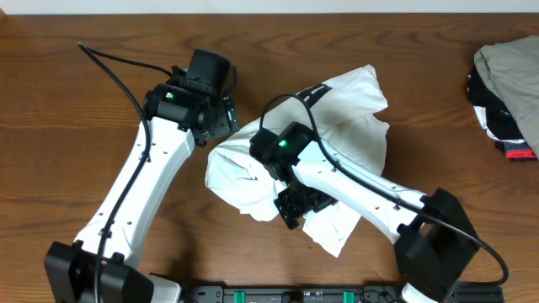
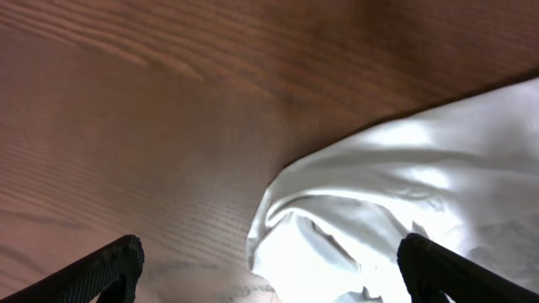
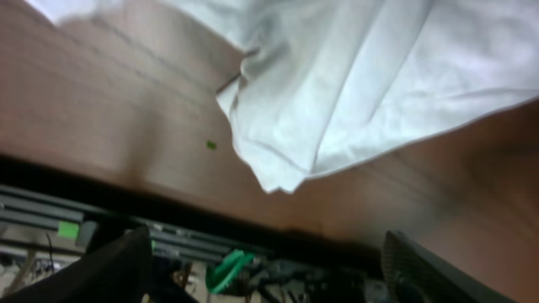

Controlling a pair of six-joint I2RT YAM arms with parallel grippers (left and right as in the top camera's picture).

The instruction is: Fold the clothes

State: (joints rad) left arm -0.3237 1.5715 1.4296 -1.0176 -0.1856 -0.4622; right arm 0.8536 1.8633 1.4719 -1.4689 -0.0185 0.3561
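The clothes, one white T-shirt [image 1: 349, 126], lie crumpled in a bunched heap mid-table, with a strip of black print showing at the far edge. My left gripper [image 1: 226, 123] stands open at the shirt's left edge. In the left wrist view its fingers [image 2: 105, 269] are spread wide over the wood, and a fold of the shirt [image 2: 379, 194] lies just ahead of them. My right gripper [image 1: 291, 210] hovers open over the shirt's near part. In the right wrist view it [image 3: 269, 278] holds nothing, and the shirt's hem [image 3: 354, 93] lies loose on the wood beyond it.
A heap of beige-grey, black and red garments [image 1: 509, 88] sits at the far right. The table's front edge carries a black rail [image 1: 295, 295], seen with a green clip [image 3: 227, 271] in the right wrist view. Bare wood [image 1: 67, 126] lies to the left.
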